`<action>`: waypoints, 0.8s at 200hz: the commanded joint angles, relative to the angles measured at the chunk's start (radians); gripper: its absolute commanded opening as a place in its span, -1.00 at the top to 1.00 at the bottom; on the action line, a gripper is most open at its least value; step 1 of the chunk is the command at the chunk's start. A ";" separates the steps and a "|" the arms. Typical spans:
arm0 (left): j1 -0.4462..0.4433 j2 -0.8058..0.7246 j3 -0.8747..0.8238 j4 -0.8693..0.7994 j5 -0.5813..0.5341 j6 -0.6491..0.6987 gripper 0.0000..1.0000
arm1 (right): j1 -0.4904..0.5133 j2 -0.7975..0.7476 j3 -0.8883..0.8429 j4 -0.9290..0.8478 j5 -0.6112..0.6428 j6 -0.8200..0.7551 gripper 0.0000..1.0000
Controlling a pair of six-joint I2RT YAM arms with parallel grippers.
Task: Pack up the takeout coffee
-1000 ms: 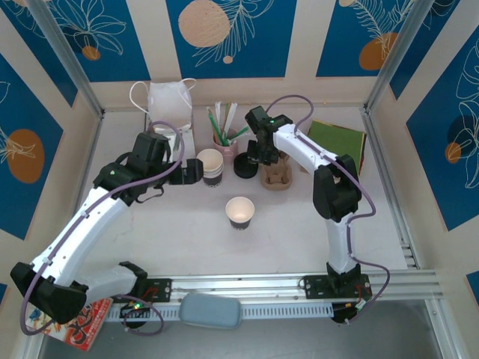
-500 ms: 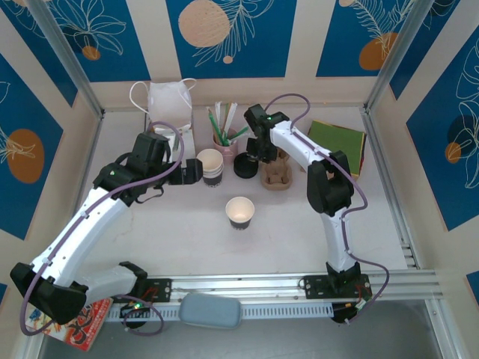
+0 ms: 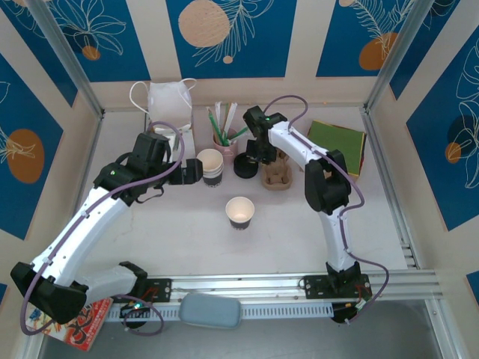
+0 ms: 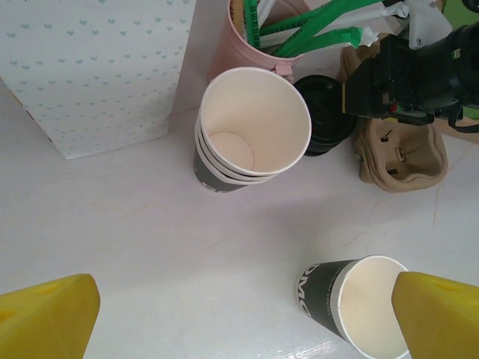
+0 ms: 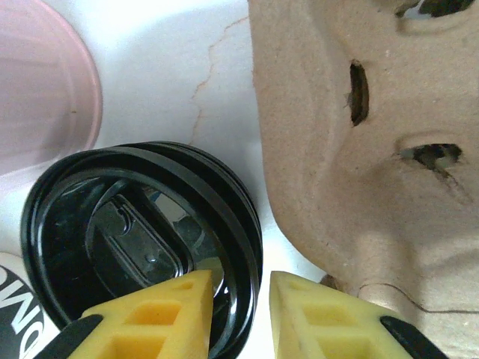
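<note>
Takeout coffee cup point(image 4: 361, 303) stands unlidded below and a little in front of the wide-spread left gripper point(image 4: 239, 307). The right gripper point(image 5: 241, 299) is part open at the black lid point(image 5: 142, 224) rim. Lidding and loading the white paper bag point(image 4: 97, 67) remain, by judgement.

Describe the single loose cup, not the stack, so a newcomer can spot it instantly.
On the white table, start at the pink straw holder at the back and look toward the arm bases. Past the stack of nested cups, one paper cup stands alone in open space. It is upright, lidless and dark-banded, and it touches nothing, unlike the nested ones.
</note>
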 commanded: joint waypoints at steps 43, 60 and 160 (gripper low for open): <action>0.013 0.002 -0.004 -0.019 -0.014 0.011 -1.00 | -0.006 0.022 0.019 -0.013 0.003 -0.012 0.61; 0.013 0.003 -0.002 -0.019 -0.011 0.010 -1.00 | -0.006 0.023 0.018 -0.013 0.001 -0.013 0.68; 0.016 0.002 0.007 -0.017 0.001 0.010 -1.00 | -0.004 -0.068 -0.012 -0.003 -0.002 0.006 0.86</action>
